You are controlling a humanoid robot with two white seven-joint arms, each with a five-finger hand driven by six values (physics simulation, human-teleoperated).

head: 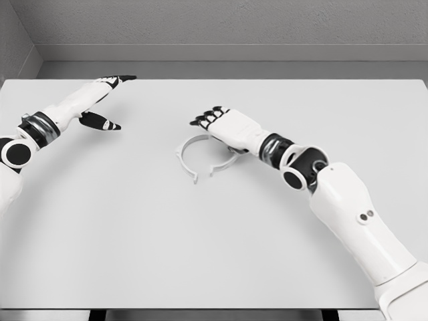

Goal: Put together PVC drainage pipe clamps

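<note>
- Two white arms reach over a pale grey table [214, 254], one from each side, with a grey wall behind the far edge.
- One task piece shows: a thin white clamp ring [194, 152], an open C-shaped band lying flat a little left of the table's middle, its gap turned toward the near side with small lugs at the two ends.
- No pipe or second clamp half can be made out anywhere on the surface.
- Right hand [224, 124] sits over the far right part of the ring, palm down, dark-tipped fingers curled loosely and pointing left. It seems to rest on or just above the band; whether anything is pinched under the palm cannot be told, since the hand hides that stretch.
- Left hand [100, 100] is well apart from the ring, at the far left of the table, fingers stretched straight toward the far side with the thumb splayed out to the near right, holding nothing.
- By my reading, the step in hand is taking hold of the ring with the right hand, so the job looks early.
- Next move calls for the right fingers to settle around the band's thin rim and grip without skidding it across the smooth top; the left hand would need to come in to steady the open ends.
</note>
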